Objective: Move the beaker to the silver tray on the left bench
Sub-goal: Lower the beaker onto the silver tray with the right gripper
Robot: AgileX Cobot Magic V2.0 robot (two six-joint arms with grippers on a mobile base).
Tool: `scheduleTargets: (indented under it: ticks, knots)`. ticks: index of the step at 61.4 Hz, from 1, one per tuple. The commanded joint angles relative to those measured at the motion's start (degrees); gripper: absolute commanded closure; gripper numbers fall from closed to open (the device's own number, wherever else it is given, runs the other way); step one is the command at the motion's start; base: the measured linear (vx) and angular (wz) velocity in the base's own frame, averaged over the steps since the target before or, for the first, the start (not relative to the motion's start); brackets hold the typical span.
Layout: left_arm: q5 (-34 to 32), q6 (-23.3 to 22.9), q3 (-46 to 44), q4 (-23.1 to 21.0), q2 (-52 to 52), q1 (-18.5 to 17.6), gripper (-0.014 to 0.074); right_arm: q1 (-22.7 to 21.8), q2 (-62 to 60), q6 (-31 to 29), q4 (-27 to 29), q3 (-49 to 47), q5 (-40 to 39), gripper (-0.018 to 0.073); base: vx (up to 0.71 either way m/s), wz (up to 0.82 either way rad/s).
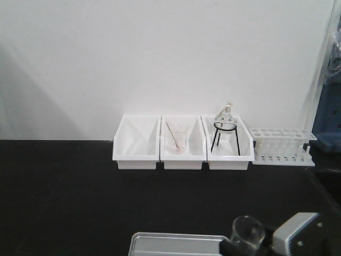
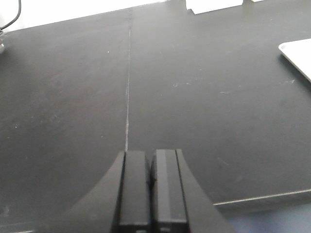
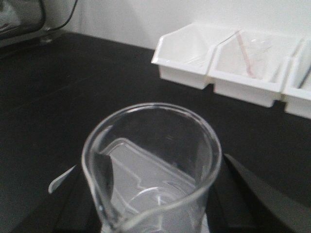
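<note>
Right tool (image 3: 155, 213) clamped on beaker (image 3: 153, 165), tilted, apparently above silver tray (image 1: 176, 244) right end at tabletop (image 1: 64, 197) near edge; tray lies directly beneath, stretching leftward; left tool (image 2: 150, 187) closed, empty, idle.

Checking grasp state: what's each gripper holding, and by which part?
Right gripper holds the beaker by its sides, below the rim; exact contact is hidden. Left gripper is shut, holding nothing.

**Left pincer above the black counter**

The left pincer (image 2: 151, 194) has its two dark fingers (image 2: 133, 189) pressed together over the matte counter (image 2: 204, 107). A thin seam (image 2: 128, 87) runs away from it. A pale tray corner (image 2: 299, 56) enters at the right edge.
</note>
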Motion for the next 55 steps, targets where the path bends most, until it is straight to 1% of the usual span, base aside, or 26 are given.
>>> scheduleTargets:
  ticks: [1, 5, 10, 15, 27, 37, 45, 55]
  knots:
    - [-4.75, -0.11, 1.14, -0.08, -0.4, -0.22, 0.0595, -0.09, 9.58, -7.1, 0.47, -1.99, -15.46, 0.0571, 0.0, 0.0]
    - [-4.75, -0.11, 1.14, -0.08, -0.4, -0.22, 0.0595, -0.09, 15.58, -9.06, 0.76, -3.09, -18.42, 0.0571, 0.0, 0.0]
    - [-4.75, -0.11, 1.14, -0.08, -0.4, -0.22, 0.0595, -0.09, 23.45, -9.32, 1.04, -5.93, -22.71, 0.0571, 0.0, 0.0]
    - [-4.75, -0.11, 1.14, -0.08, -0.4, -0.22, 0.0595, -0.09, 27.78, -9.32, 1.04, -8.81, -24.58, 0.0571, 0.0, 0.0]
    - [-4.75, -0.11, 1.14, -0.08, -0.4, -0.22, 0.0595, -0.09, 36.16, -9.74, 0.98, -15.3, -24.87, 0.0568, 0.0, 0.0]
    - [-4.75, -0.11, 1.14, -0.08, -0.4, -0.22, 0.0595, -0.09, 40.08, -10.57, 1.27, -19.24, -24.17, 0.0557, 0.0, 0.0]
    - [-4.75, -0.11, 1.14, -0.08, -0.4, -0.22, 0.0595, -0.09, 40.61, -10.57, 1.14, -20.24, -22.01, 0.0516, 0.0, 0.0]
    - [-4.75, -0.11, 1.14, -0.08, -0.4, -0.22, 0.0595, -0.09, 40.61, -10.57, 1.14, -20.24, -20.37, 0.0406, 0.0, 0.0]
